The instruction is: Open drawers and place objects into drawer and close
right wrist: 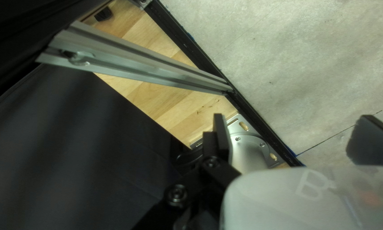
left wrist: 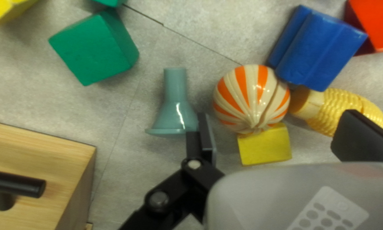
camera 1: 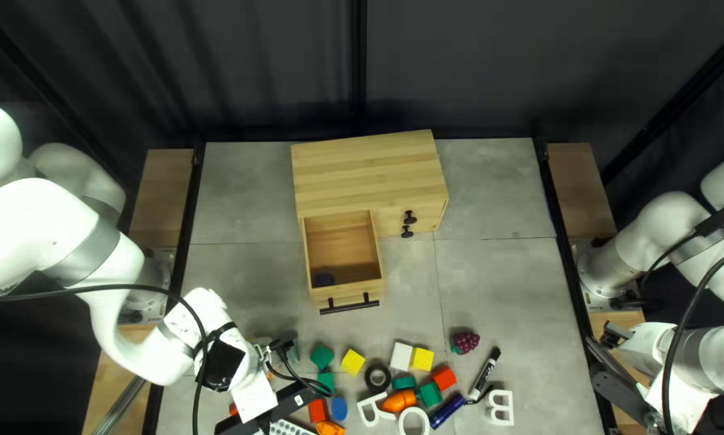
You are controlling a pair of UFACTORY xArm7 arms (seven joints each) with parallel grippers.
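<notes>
My left gripper [camera 1: 281,348] is low over the near-left table, in front of the wooden cabinet [camera 1: 370,169]. The cabinet's left drawer [camera 1: 344,292] stands pulled out, with a dark round object [camera 1: 324,279] inside. In the left wrist view my left gripper [left wrist: 284,136] is open; a striped orange-and-cream ball [left wrist: 252,99] and a yellow block [left wrist: 266,145] show between and ahead of its fingers, untouched. A teal flared piece [left wrist: 174,106] lies by one fingertip. My right gripper [camera 1: 618,387] hangs at the table's right edge; in its wrist view the gripper [right wrist: 297,138] is open and empty.
Near the front lie green blocks [camera 1: 321,357], a tape roll [camera 1: 378,376], a carrot [camera 1: 400,400], grapes [camera 1: 464,342], a marker [camera 1: 484,373] and white letters [camera 1: 500,408]. A blue block [left wrist: 315,49] and corn [left wrist: 349,111] neighbour the ball. A metal rail [right wrist: 144,64] is beside my right gripper.
</notes>
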